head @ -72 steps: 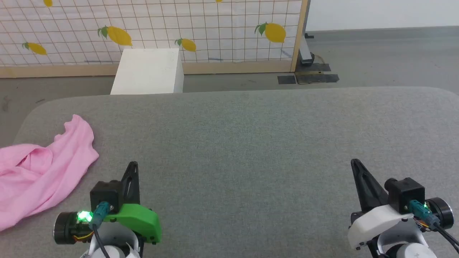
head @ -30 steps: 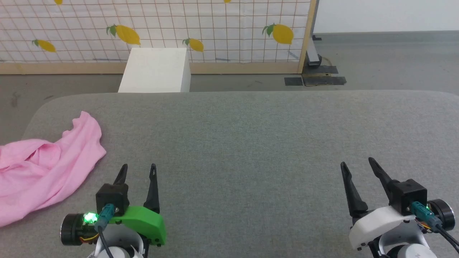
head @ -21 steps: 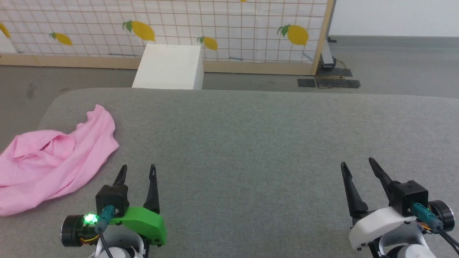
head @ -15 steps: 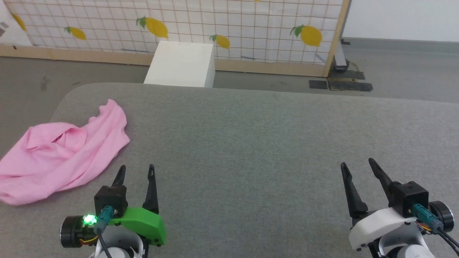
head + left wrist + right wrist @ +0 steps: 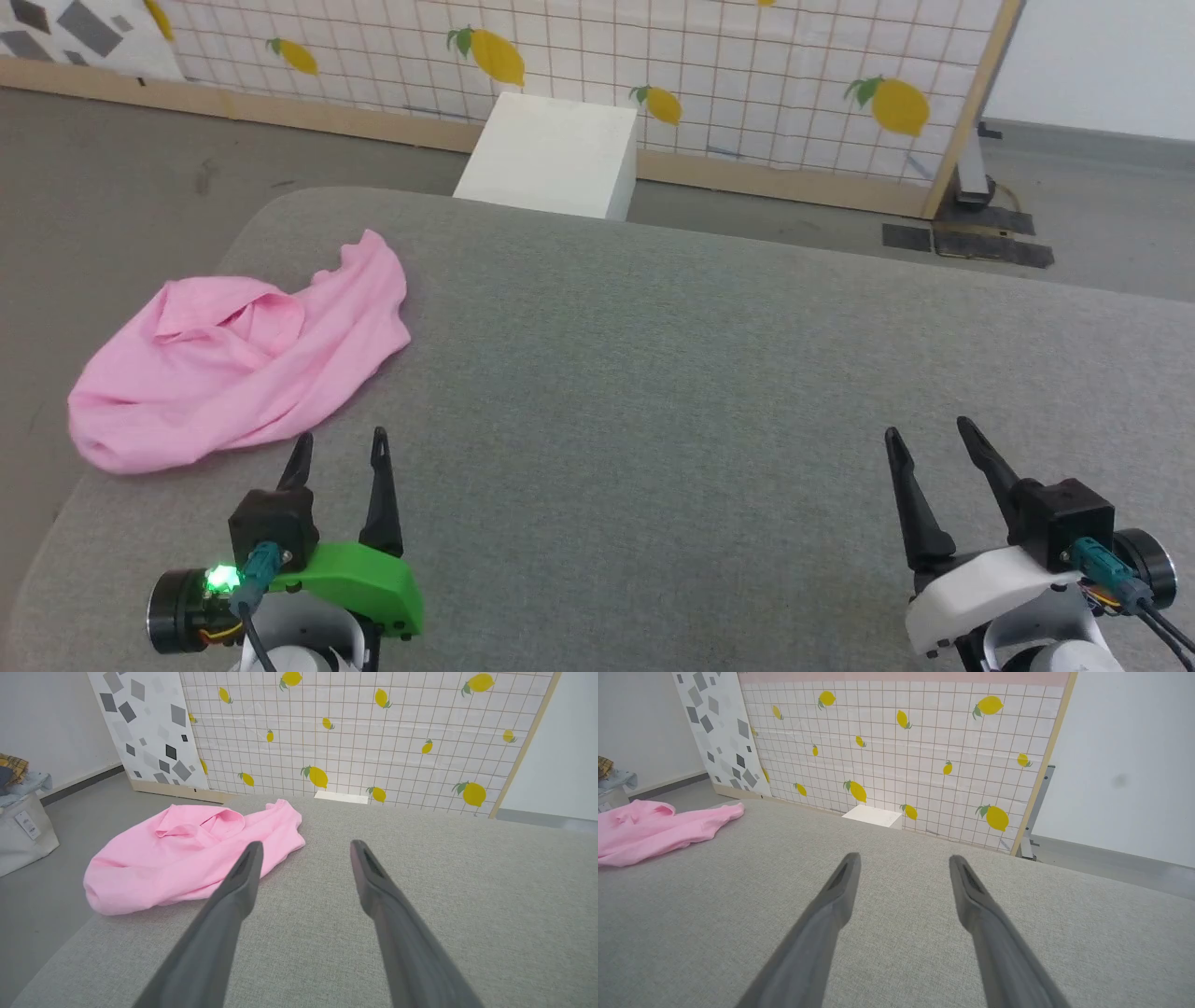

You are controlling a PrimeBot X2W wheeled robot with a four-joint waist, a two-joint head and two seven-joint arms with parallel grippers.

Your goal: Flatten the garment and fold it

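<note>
Two pincers show at the bottom of the head view, and both are empty. The left pincer (image 5: 341,435), at the lower left on a green mount, has its two dark fingers apart with nothing between them; the left wrist view shows the same wide gap over the grey worktop (image 5: 672,373). The right pincer (image 5: 927,427), at the lower right on a white mount, is spread as well and grips nothing. The two are well apart from each other.

The garment (image 5: 233,364) lies at the left of the head view, in a crumpled pink heap near the rounded upper-left corner of the worktop. Its left part reaches the edge of the worktop. It is not flat: folds cross its upper part, and one lobe points to the upper right. The tips of the left pincer are near its lower edge but do not touch it. In the right wrist view the garment is at the far left, well apart from the right pincer.

Behind the worktop, at the top of the frame, a white box (image 5: 551,154) stands before a screen (image 5: 747,75) with a grid and yellow lemons.
</note>
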